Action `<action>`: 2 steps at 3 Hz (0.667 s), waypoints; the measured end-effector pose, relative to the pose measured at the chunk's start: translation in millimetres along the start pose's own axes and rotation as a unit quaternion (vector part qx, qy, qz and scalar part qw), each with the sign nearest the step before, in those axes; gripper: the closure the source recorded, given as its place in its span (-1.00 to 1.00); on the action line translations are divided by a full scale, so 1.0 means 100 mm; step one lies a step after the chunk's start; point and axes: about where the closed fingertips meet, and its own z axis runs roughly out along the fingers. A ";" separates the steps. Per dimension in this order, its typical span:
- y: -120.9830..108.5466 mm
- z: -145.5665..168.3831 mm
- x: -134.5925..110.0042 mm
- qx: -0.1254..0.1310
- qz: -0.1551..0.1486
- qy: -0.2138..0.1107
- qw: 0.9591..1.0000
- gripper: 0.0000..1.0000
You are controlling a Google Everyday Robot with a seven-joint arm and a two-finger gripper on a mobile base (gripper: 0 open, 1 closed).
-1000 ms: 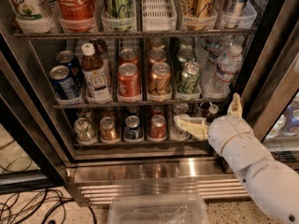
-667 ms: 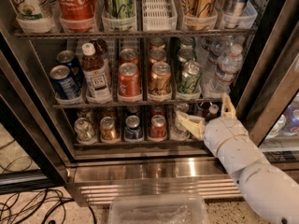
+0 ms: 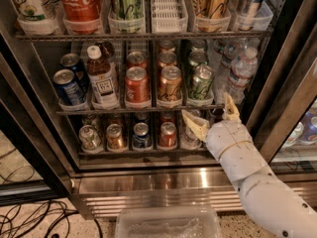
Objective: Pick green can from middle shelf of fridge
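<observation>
The fridge (image 3: 163,180) stands open with three wire shelves. On the middle shelf (image 3: 138,110) the green can (image 3: 201,83), pale green with swirly markings and a silver top, stands in a clear tray at the front of the fifth column, right of a copper-orange can (image 3: 170,86). My gripper (image 3: 212,114) is open and empty, just below and slightly right of the green can, at the height of the shelf's front rail. Its left finger (image 3: 194,124) points up-left under the can and its right finger (image 3: 230,107) points up beside the water bottles. The white arm comes in from the lower right.
Water bottles (image 3: 239,73) stand right of the green can. A red can (image 3: 137,86), a tea bottle (image 3: 102,81) and blue cans (image 3: 67,87) fill the shelf's left. A taller green can (image 3: 125,2) is on the top shelf. A clear bin (image 3: 168,223) lies on the floor. The door frame (image 3: 285,113) is at the right.
My gripper has moved forward and a little left, nearer the green can. The fingers stay open.
</observation>
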 end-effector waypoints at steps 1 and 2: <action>0.02 0.06 -0.07 0.007 -0.006 -0.015 1.000 -0.42; 0.05 0.12 -0.11 0.010 -0.008 -0.025 1.000 -0.34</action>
